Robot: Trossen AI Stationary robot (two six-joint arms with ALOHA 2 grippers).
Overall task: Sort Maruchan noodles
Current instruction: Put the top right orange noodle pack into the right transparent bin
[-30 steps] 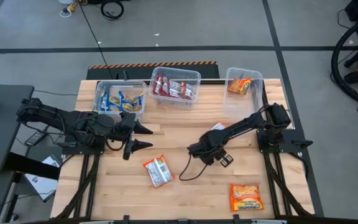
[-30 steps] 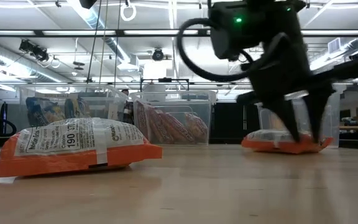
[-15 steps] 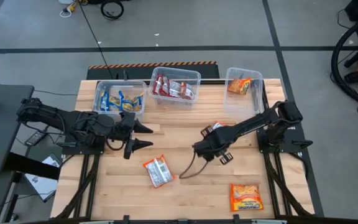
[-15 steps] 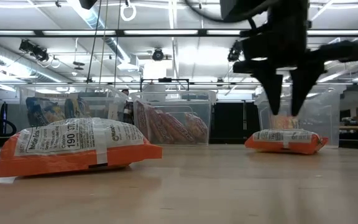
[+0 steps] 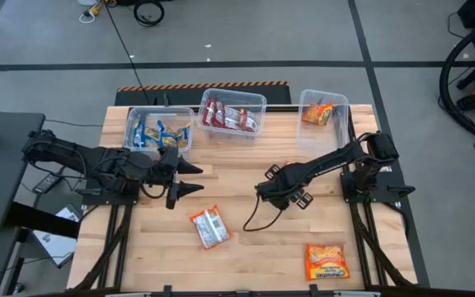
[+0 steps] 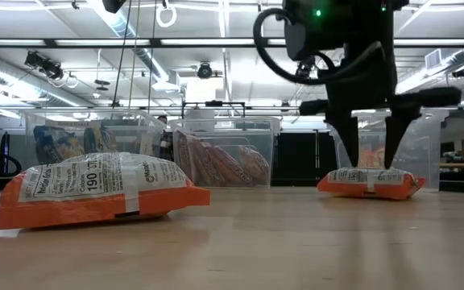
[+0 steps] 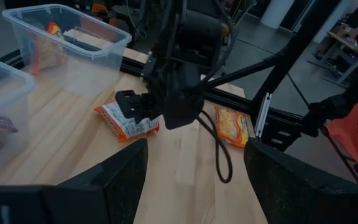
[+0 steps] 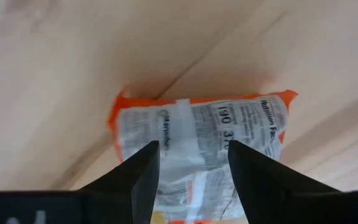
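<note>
An orange-and-white noodle packet (image 6: 369, 183) lies flat on the table right of centre. In the high view my right gripper (image 5: 280, 180) covers it. That gripper (image 6: 369, 157) is open and points down, with its fingers over the packet (image 8: 197, 140). A second orange-white packet (image 5: 209, 227) lies flat toward the near edge, and an orange-yellow packet (image 5: 326, 261) sits near the right corner. My left gripper (image 5: 198, 181) waits open at the table's left and points right. My right gripper comes at the orange-and-white packet from above, fingers pointing down and spread across its top face (image 6: 367, 174). The fingertips (image 6: 346, 165) end right at that face. I cannot tell whether they touch it. The packet lies flat on the table.
Three clear tubs stand along the far edge: one with blue-yellow packets (image 5: 159, 130), one with dark red packets (image 5: 233, 113) and one with an orange packet (image 5: 323, 110). A black cable (image 5: 258, 216) loops from the right arm. Bare wood lies between the two arms.
My right gripper lifted off the table beside the orange-and-white packet, moved toward the far-left over it, then came down again onto its top. The packet stayed where it was.
</note>
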